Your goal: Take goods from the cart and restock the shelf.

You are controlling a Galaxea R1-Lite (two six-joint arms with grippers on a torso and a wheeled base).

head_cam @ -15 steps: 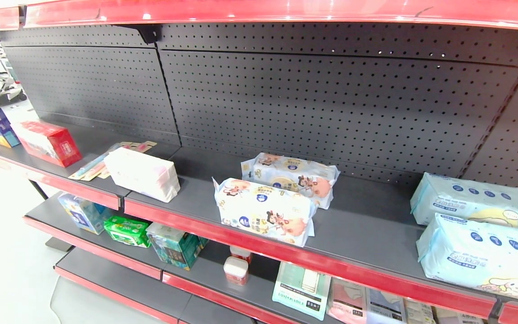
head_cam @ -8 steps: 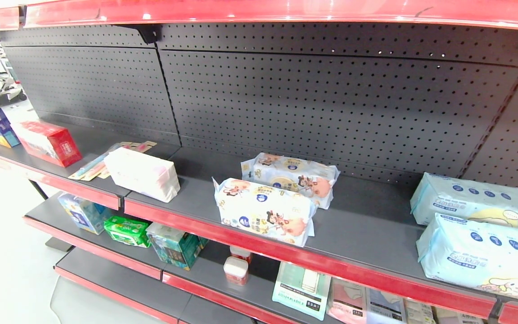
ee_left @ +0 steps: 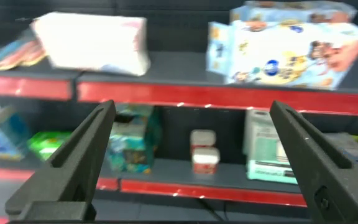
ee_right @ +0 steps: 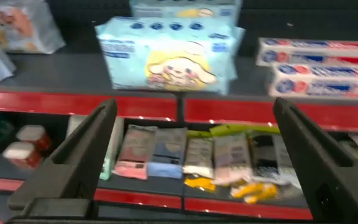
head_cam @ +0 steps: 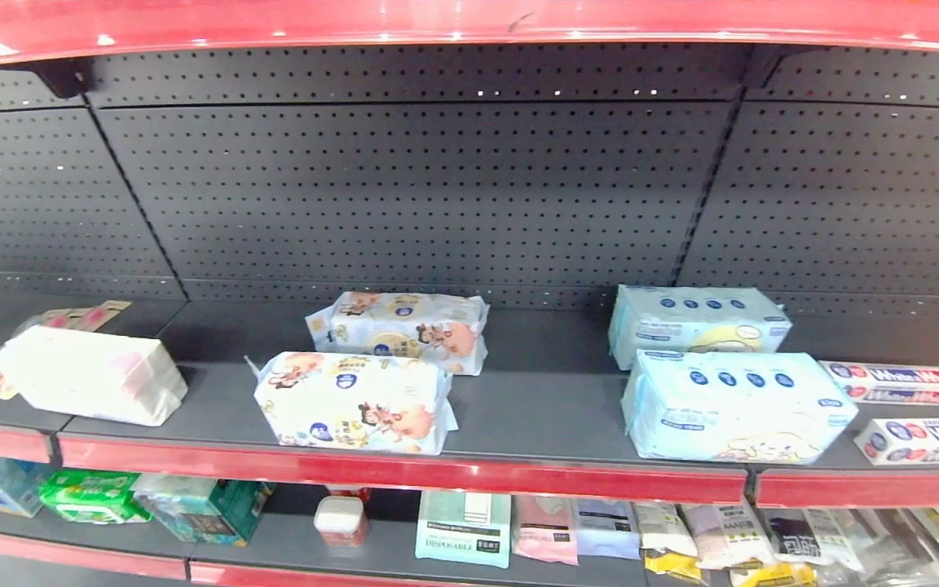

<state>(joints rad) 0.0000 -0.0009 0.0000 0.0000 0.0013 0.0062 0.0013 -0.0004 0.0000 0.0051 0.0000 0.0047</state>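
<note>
The shelf has red front edges and a black pegboard back. On its middle board lie two cartoon-printed tissue packs, two pale blue packs, a white pack and two toothpaste boxes. My left gripper is open and holds nothing. It faces the shelf front below the white pack and a cartoon pack. My right gripper is open and holds nothing too. It faces the red edge under a blue pack, with the toothpaste boxes beside it.
The lower board holds a green wipes pack, a teal box, a small red-and-white jar, a flat pale green pack and several sachets. Toothbrush cards lie at the far left. A red shelf edge overhangs above.
The head camera has swung to the right, so the whole picture shifted left. The toothpaste boxes came into view and the red and blue boxes left it. The goods themselves have not moved.
</note>
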